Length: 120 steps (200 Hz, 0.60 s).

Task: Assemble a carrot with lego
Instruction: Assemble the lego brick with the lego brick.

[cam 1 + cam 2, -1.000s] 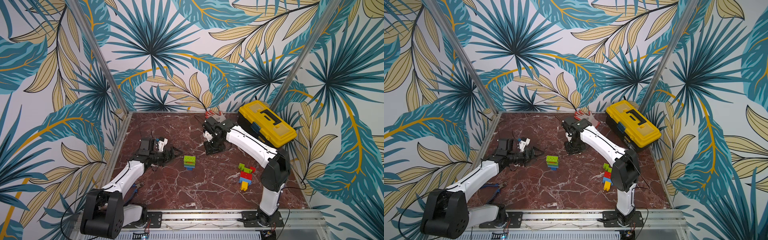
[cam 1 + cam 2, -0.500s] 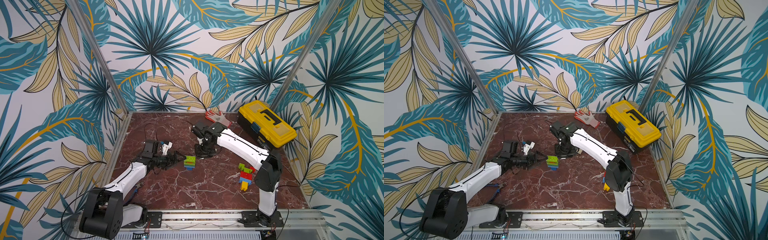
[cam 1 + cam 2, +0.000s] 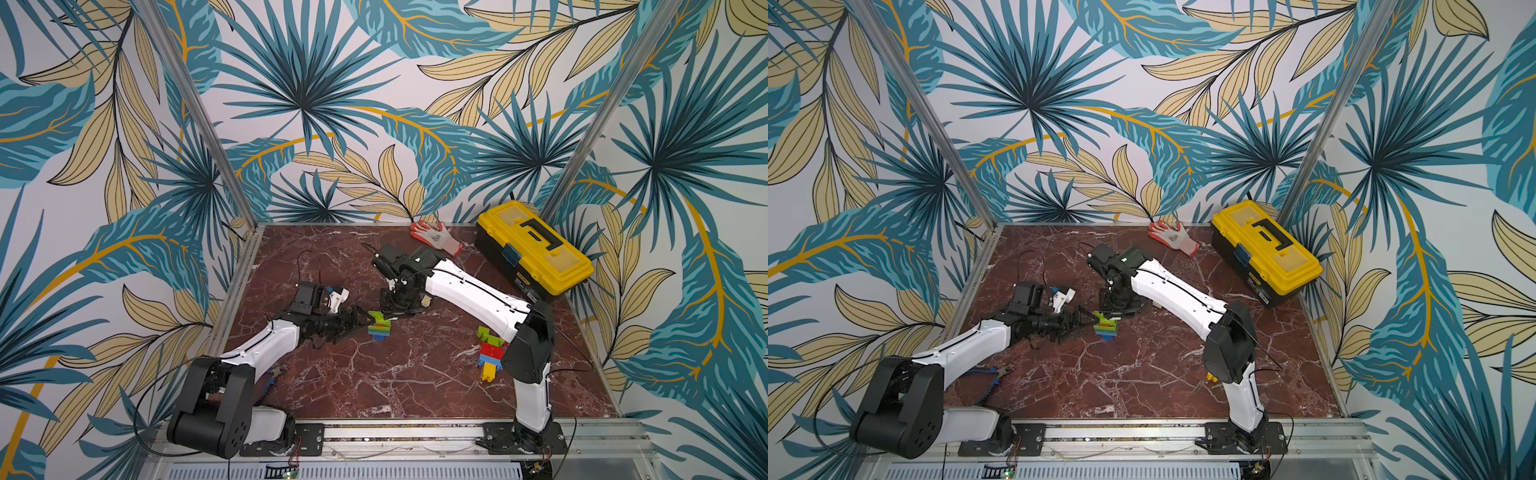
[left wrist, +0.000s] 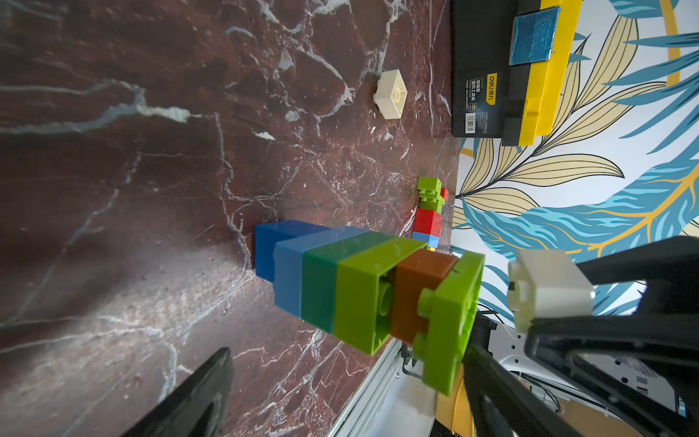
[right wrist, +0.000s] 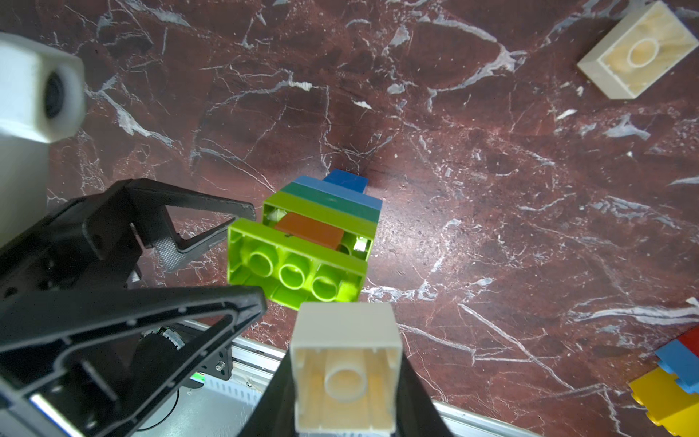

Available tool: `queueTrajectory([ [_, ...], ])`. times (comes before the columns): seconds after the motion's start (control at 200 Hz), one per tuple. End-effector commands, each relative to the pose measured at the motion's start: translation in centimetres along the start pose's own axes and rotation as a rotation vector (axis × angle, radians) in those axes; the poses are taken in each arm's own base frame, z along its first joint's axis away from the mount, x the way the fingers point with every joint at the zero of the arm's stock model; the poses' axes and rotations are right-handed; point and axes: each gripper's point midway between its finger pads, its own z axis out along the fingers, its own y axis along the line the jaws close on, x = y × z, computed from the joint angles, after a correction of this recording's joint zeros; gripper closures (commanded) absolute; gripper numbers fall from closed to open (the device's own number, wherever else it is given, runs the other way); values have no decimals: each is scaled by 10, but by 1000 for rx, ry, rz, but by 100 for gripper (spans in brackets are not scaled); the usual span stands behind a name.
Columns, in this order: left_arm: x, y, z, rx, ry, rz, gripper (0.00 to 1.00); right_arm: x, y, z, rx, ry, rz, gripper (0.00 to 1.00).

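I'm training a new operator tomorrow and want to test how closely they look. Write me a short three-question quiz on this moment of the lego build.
1. True or false: the jaws of the left gripper are shut.
2. Multiple choice: the right gripper holds a brick that is A) red, B) cream, C) yellow.
3. Which colour is the brick at the bottom of the lego stack?
Key: 1 false, they stand open. 2 B, the cream brick. 3 the dark blue brick.

"deli" on yellow toolbox [image 4: 503, 75]
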Motion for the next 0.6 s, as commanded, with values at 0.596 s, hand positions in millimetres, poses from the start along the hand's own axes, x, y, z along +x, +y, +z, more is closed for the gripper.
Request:
queueTrajectory([
  [0.596, -1, 7, 4, -17, 0, 5, 4, 6, -11, 26, 64, 52, 43, 72],
])
